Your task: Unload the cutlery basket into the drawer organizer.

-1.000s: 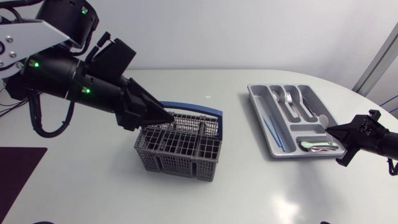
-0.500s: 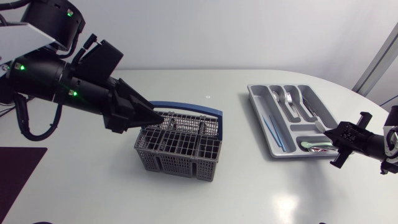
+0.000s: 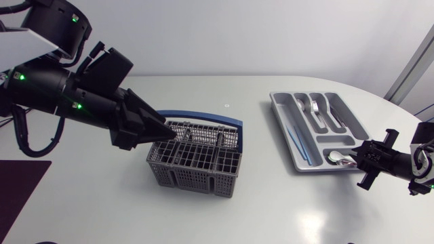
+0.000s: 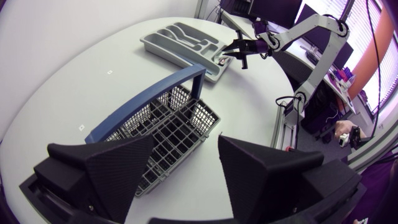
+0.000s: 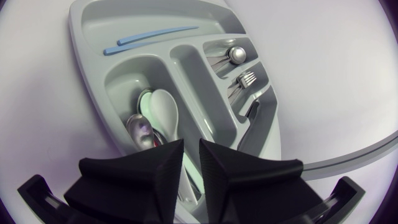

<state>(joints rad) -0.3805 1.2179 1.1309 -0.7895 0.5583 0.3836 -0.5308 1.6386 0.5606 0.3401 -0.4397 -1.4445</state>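
Head view: a white surface (image 3: 271,210) carries a cutlery basket and a drawer organizer, set well apart.
Cutlery basket (image 3: 195,166): grey plastic lattice, upright near the middle of the surface, a little toward its left edge.
Basket handle (image 3: 203,116): blue, arching along the basket's far side.
Basket contents: the left wrist view looks down into the grid of cells (image 4: 177,127), but what lies in them cannot be made out.
Drawer organizer (image 3: 279,112): grey tray toward the right edge of the surface, running slantwise from the far side to the near side.
Long outer compartment: two slim blue sticks (image 5: 155,37) lie lengthwise, side by side.
Middle compartments: a metal spoon (image 5: 236,55) in one and a fork (image 5: 247,78) in the next, both lying lengthwise.
Short end compartment: a white spoon (image 5: 163,112) and a metal spoon (image 5: 140,130) lie together, bowls touching or nearly so.
Left claw (image 3: 169,133): comes in from the left edge and hangs over the basket's left end, well above its rim. In the left wrist view it is released (image 4: 186,146), its wedges wide apart with nothing between them.
Right claw (image 3: 361,163): comes in from the right edge, just beside the organizer's near end, pointing at the short end compartment (image 5: 191,144). Whether it is clenched or released cannot be told.
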